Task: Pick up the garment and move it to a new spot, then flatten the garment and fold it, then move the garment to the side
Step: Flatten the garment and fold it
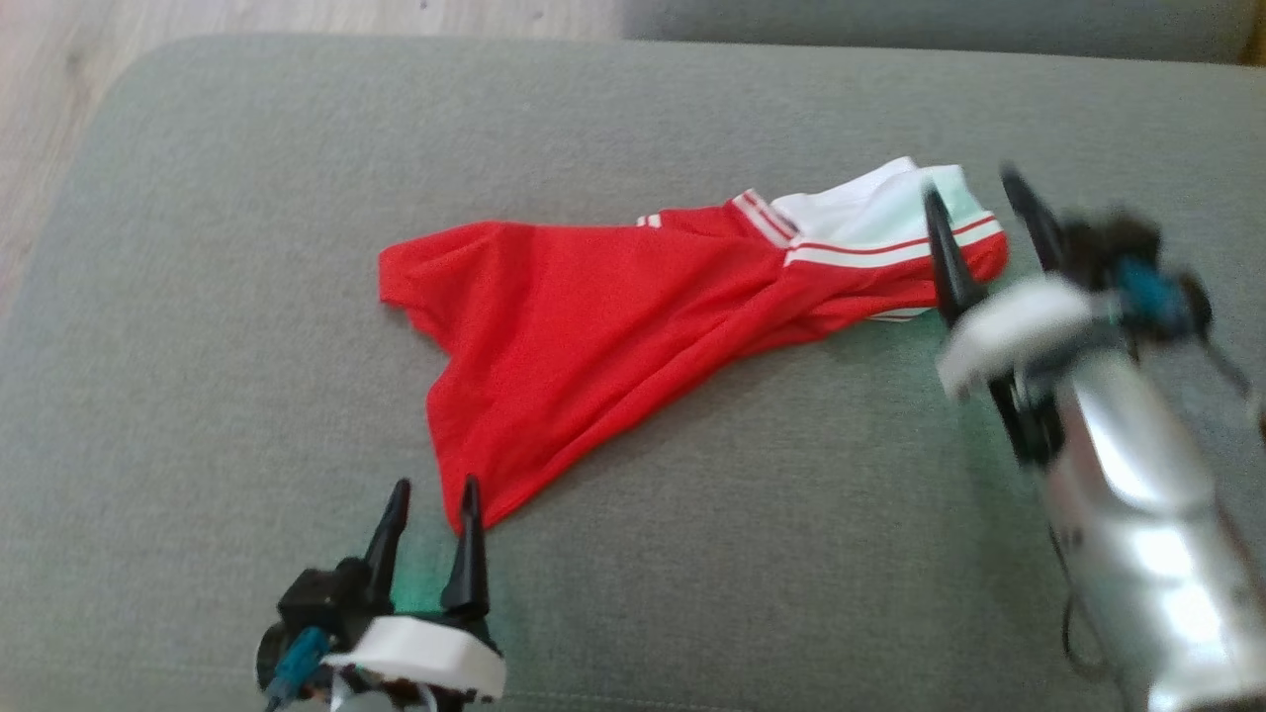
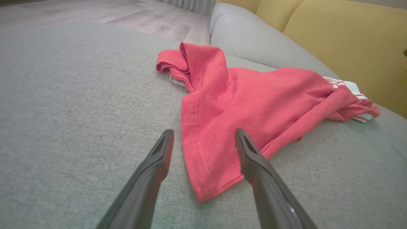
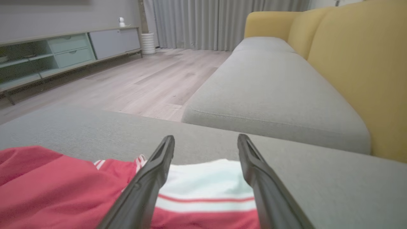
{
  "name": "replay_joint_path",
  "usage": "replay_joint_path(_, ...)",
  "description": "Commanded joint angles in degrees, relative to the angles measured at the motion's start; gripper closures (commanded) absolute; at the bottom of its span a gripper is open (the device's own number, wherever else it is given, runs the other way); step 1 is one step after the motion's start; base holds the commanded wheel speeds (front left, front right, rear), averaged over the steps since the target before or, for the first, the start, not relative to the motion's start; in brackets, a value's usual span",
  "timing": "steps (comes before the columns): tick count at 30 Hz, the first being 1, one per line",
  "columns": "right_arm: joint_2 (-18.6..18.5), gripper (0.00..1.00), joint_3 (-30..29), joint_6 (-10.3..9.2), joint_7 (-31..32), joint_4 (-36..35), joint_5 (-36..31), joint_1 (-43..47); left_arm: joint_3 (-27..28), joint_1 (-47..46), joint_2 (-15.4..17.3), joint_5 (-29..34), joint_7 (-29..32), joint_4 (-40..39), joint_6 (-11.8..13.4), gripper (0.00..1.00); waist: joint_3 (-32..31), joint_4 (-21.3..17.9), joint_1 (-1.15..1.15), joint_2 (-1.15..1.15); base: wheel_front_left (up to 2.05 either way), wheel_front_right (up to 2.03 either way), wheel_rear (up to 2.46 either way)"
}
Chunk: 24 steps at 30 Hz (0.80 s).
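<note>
A red garment (image 1: 593, 336) with a white, red-striped end (image 1: 870, 213) lies crumpled on the grey cushion (image 1: 247, 297). My left gripper (image 1: 435, 485) is open at the garment's near corner. In the left wrist view that corner (image 2: 210, 178) lies flat on the cushion between the spread fingers of the left gripper (image 2: 203, 133), and nothing is gripped. My right gripper (image 1: 969, 186) is open over the white striped end, blurred in the head view. In the right wrist view the right gripper (image 3: 206, 136) has the white band (image 3: 206, 187) beneath its fingers.
A second grey seat cushion (image 3: 270, 89) adjoins the far side, backed by yellow sofa cushions (image 3: 359, 63). Wooden floor (image 3: 143, 82) lies beyond the cushion's edge. A low cabinet (image 3: 63, 54) stands along the far wall.
</note>
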Motion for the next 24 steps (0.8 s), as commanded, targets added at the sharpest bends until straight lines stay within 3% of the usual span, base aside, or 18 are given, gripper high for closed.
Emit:
replay_joint_path(1, 0.06, 0.0, 3.46, 0.2, 1.46, -0.54, 0.88, -4.38, 0.72, -2.37, 0.19, -0.5, -0.3, -1.9, 0.22, 0.0, 1.2, 1.28, 0.0, 0.0, 0.0, 0.0, 0.0)
replay_joint_path(11, -0.99, 0.0, 14.38, 0.2, 13.45, 10.22, 3.38, -16.69, -3.2, -3.98, 0.19, -3.32, -0.3, -1.86, 0.79, 0.0, 4.8, 6.49, 0.0, 0.0, 0.0, 0.0, 0.0)
replay_joint_path(24, -0.34, 0.0, 14.89, 0.2, 13.75, 20.26, 2.1, -20.85, -3.4, -5.57, 0.19, -4.79, -0.3, -2.59, 1.28, 0.0, 7.71, 7.69, 0.0, 0.0, 0.0, 0.0, 0.0)
